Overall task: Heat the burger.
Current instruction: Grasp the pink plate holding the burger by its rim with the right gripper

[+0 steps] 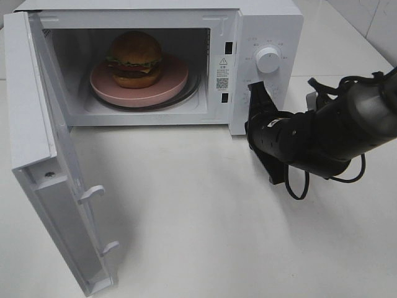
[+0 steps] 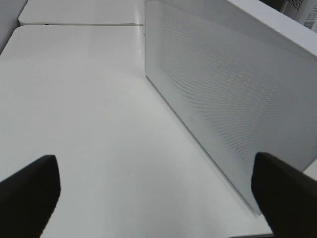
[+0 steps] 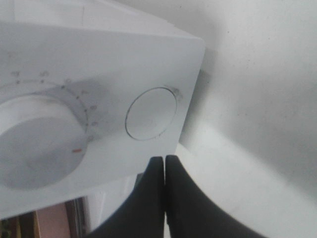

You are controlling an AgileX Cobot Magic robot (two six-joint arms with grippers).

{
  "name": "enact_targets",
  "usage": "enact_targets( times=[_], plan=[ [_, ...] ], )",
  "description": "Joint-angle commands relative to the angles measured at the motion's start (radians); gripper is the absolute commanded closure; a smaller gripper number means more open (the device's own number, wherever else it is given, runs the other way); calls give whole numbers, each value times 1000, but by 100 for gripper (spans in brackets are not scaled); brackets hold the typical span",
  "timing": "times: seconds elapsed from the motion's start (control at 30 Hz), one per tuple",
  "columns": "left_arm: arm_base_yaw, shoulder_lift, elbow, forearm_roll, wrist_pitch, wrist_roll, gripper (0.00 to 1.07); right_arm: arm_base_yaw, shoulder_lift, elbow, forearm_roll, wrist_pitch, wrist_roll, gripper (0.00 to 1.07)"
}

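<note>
Burger [image 1: 136,59] was in, door [image 1: 38,124] open: your left gripper [image 2: 153,166], wide and empty, wanted a flat, steady push on the door; right gripper [image 3: 164,161] sat closed, empty

Golden-bunned burger [image 1: 136,59] sits upright inside the open microwave [image 1: 267,37].

The microwave [image 1: 267,22] is standing at the far side of the table [image 1: 205,223], its door [image 1: 37,124] hanging open to the left and reaching toward the near edge. Inside, the burger [image 1: 135,59] is sitting on the plate [image 1: 107,87]. The dial [image 1: 268,59] is sitting right of the cavity [image 1: 193,59], with the right gripper [image 3: 164,159] hovering just before the panel [image 1: 282,34] below it
</note>
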Motion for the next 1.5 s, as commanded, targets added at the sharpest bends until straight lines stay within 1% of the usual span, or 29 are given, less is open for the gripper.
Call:
enact_targets(
  times=[0.03, 0.07, 0.13, 0.17, 0.27, 0.33, 0.4, 0.43, 0.5, 0.53, 0.57, 0.6, 0.63, 0.7, 0.73, 0.77, 0.97, 1.03, 1.07, 1.1, 1.17, 1.2, 1.23, 1.27, 1.33, 1.4, 1.43, 1.47, 1.5],
  plan=[
    [-3, -15, 3, -7, -13, -1, 9, 0, -55, 16, -14, 47, -123, 107],
    [-3, -15, 3, -7, -13, -1, 9, 0, -91, 26, -26, 88, -220, 107],
    [-3, -15, 3, -7, -13, -1, 9, 0, -110, 27, -37, 126, -276, 107],
    [-3, -15, 3, -7, -13, -1, 9, 0, -146, 28, -62, 194, -385, 107],
    [-3, -15, 3, -7, -13, -1, 9, 0, -166, 28, -75, 228, -424, 107],
    [-3, -15, 3, -7, -13, -1, 9, 0, -231, 28, -155, 381, -555, 106],
    [-3, -15, 3, -7, -13, -1, 9, 0, -245, 28, -186, 421, -579, 106],
    [-3, -15, 3, -7, -13, -1, 9, -2, -265, 24, -251, 508, -620, 105],
    [-3, -15, 3, -7, -13, -1, 9, -2, -277, 24, -277, 535, -633, 105],
    [-3, -15, 3, -7, -13, -1, 9, -2, -299, 24, -345, 600, -664, 104],
    [-3, -15, 3, -7, -13, -1, 9, -2, -299, 24, -345, 600, -664, 104],
    [-3, -15, 3, -7, -13, -1, 9, -2, -317, 24, -403, 679, -701, 104],
    [-3, -15, 3, -7, -13, -1, 9, -2, -317, 24, -403, 679, -701, 104],
    [-3, -15, 3, -7, -13, -1, 9, -2, -341, 24, -487, 784, -757, 104],
    [-3, -15, 3, -7, -13, -1, 9, -2, -341, 24, -487, 784, -757, 104],
    [-3, -15, 3, -7, -13, -1, 9, -2, -359, 24, -529, 852, -812, 104],
    [-3, -15, 3, -7, -13, -1, 9, -2, -393, 24, -566, 1017, -1014, 103],
    [-3, -15, 3, -7, -13, -1, 9, -2, -404, 17, -569, 1117, -1177, 103],
    [-3, -15, 3, -7, -13, -1, 9, -2, -404, 17, -569, 1117, -1177, 103],
    [-3, -15, 3, -7, -13, -1, 9, -2, -404, 2, -582, 1205, -1289, 103],
    [-3, -15, 3, -7, -13, -1, 9, -2, -404, -5, -589, 1239, -1338, 103],
    [-3, -15, 3, -7, -13, -1, 9, -2, -404, -24, -607, 1309, -1457, 103],
    [-3, -15, 3, -7, -13, -1, 9, -2, -404, -24, -607, 1309, -1457, 103],
    [-3, -15, 3, -7, -13, -1, 9, -2, -404, -43, -623, 1365, -1569, 103],
    [-3, -15, 3, -7, -13, -1, 9, -2, -404, -49, -626, 1385, -1615, 103],
    [-3, -15, 3, -7, -13, -1, 9, -2, -404, -73, -645, 1424, -1784, 103],
    [-3, -15, 3, -7, -13, -1, 9, -2, -404, -73, -645, 1424, -1784, 103],
    [-3, -15, 3, -7, -13, -1, 9, -2, -404, -91, -660, 1423, -1903, 103],
    [-3, -15, 3, -7, -13, -1, 9, -2, -404, -91, -660, 1423, -1903, 103]
  ],
)
